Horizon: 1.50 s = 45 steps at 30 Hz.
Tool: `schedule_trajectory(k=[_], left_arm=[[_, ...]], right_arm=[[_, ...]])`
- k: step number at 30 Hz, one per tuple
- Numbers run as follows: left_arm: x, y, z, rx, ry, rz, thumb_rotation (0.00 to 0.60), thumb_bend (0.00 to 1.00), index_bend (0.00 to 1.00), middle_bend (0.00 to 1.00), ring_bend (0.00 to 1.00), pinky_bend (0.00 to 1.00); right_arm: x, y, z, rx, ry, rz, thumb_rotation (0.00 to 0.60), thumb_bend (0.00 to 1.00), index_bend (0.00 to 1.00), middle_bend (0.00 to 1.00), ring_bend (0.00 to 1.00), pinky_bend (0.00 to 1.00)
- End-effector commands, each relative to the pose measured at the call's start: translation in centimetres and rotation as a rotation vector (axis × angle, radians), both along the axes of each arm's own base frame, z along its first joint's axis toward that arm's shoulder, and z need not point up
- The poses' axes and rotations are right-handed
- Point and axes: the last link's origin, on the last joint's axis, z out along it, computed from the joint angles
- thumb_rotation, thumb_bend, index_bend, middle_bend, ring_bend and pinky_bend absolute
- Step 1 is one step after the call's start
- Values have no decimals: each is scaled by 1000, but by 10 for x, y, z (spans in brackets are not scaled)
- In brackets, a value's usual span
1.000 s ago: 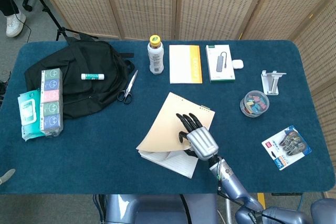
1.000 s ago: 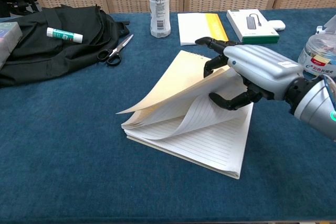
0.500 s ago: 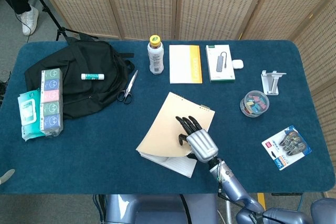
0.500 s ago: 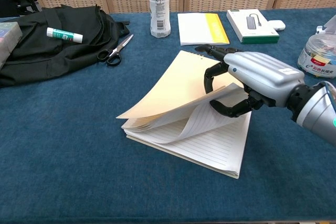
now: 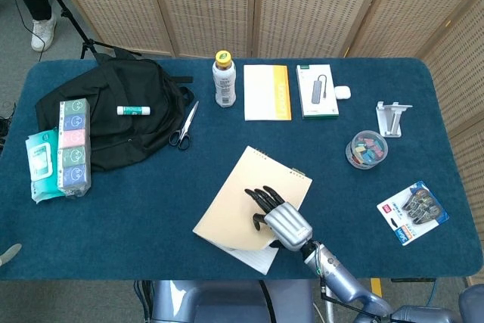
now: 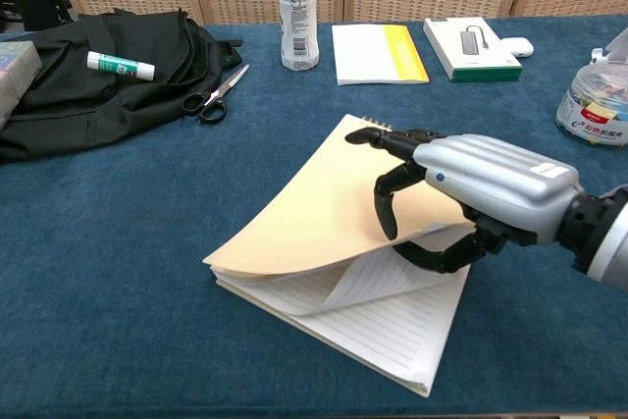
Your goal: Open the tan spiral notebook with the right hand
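Note:
The tan spiral notebook (image 5: 242, 200) (image 6: 314, 213) lies near the table's front edge, its spiral edge toward the back. My right hand (image 5: 281, 219) (image 6: 471, 193) pinches the tan cover and some lined pages at the right edge, fingers on top and thumb underneath. The cover is lifted a little and bowed, with lined pages (image 6: 392, 316) showing below it. My left hand is in neither view.
A black backpack (image 5: 113, 111) with a glue stick (image 5: 136, 110) lies back left, scissors (image 5: 183, 128) beside it. A bottle (image 5: 224, 79), a yellow-edged pad (image 5: 267, 91) and a boxed hub (image 5: 316, 90) line the back. A clip jar (image 5: 366, 149) stands right.
My right hand has drawn back toward the front edge and lower. The notebook has slid nearer with it, and the raised cover has dropped flatter over the pages.

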Motion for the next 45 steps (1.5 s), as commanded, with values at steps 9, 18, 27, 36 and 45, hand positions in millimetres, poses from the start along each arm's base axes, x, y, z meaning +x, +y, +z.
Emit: schedule_trajectory(k=[9, 18, 27, 36, 45], left_arm=[[1, 1, -2, -1, 5, 4, 600, 0, 0, 0, 0, 0], [1, 1, -3, -3, 10, 6, 600, 0, 0, 0, 0, 0], [0, 2, -3, -2, 10, 10, 600, 0, 0, 0, 0, 0], [1, 1, -3, -5, 10, 9, 600, 0, 0, 0, 0, 0], [0, 1, 0, -1, 0, 9, 600, 0, 0, 0, 0, 0]], right_arm=[[4, 22, 2, 73, 30, 92, 600, 593, 695, 0, 0, 0], [9, 38, -2, 115, 72, 173, 600, 595, 698, 0, 0, 0], [14, 55, -5, 156, 102, 226, 600, 595, 702, 2, 0, 0], [27, 49, -4, 147, 60, 200, 600, 595, 705, 5, 0, 0], [36, -7, 8, 151, -85, -96, 600, 595, 713, 8, 0, 0]])
